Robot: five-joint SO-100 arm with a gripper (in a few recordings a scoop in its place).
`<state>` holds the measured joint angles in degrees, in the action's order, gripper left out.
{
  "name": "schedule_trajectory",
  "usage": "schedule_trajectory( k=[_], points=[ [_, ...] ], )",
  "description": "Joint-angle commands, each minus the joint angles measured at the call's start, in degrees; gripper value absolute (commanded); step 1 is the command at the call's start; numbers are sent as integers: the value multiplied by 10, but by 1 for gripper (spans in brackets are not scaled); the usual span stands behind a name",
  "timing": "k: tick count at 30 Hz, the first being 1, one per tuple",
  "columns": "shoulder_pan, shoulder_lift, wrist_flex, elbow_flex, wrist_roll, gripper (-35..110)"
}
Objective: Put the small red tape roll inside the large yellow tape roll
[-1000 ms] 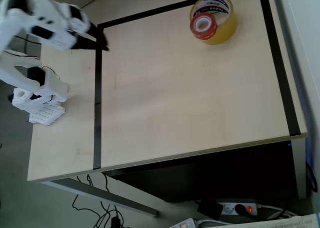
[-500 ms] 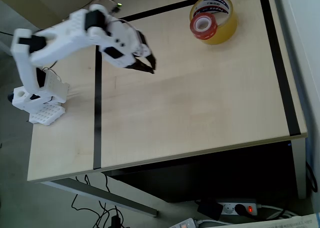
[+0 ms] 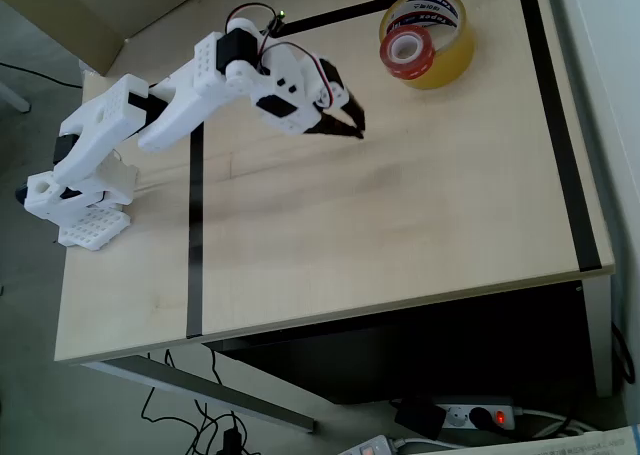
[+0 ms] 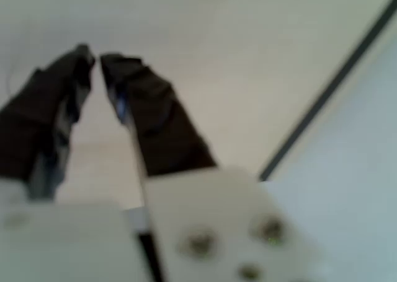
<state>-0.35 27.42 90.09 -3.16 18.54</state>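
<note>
- In the overhead view the white arm (image 3: pixel 190 100) reaches from its base at the left edge of the table (image 3: pixel 400 235) toward the right, and the gripper (image 3: pixel 352 125) is above the bare wood, in the far half of the table.
- The gripper is well apart from both rolls; they are to its right and farther away.
- The large yellow tape roll (image 3: pixel 452 55) lies flat near the far right corner of the table, inside the black tape lines (image 3: pixel 195 225).
- The small red tape roll (image 3: pixel 405 47) sits on the left part of the yellow roll, at its rim. It seems to lean over the opening, but I cannot tell if it is fully inside.
- The wrist view is blurred. It shows the two dark fingers (image 4: pixel 158 121) from close: their tips meet, and nothing is held there.
- This closed state also shows from above, where the fingers look like two dark prongs that meet at the tips.
- In the wrist view a black line (image 4: pixel 329 90) runs diagonally at the right over the pale table surface.
</note>
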Motion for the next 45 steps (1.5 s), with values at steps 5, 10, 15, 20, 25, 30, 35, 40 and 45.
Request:
schedule_trajectory(
  k=[5, 10, 15, 20, 25, 30, 35, 40, 45],
  points=[
    [-11, 36, -69, 35, 1, 0],
    [-24, 36, -115, 21, 1, 0],
    [-40, 28, -156, 18, 1, 0],
    [-58, 21, -184, 18, 2, 0],
    [-71, 17, -204, 15, 4, 0],
    [-79, 11, -217, 11, 4, 0],
    [-86, 8, -229, 11, 1, 0],
    [-95, 5, -244, 11, 1, 0],
    [-105, 5, -252, 12, 1, 0]
  ],
)
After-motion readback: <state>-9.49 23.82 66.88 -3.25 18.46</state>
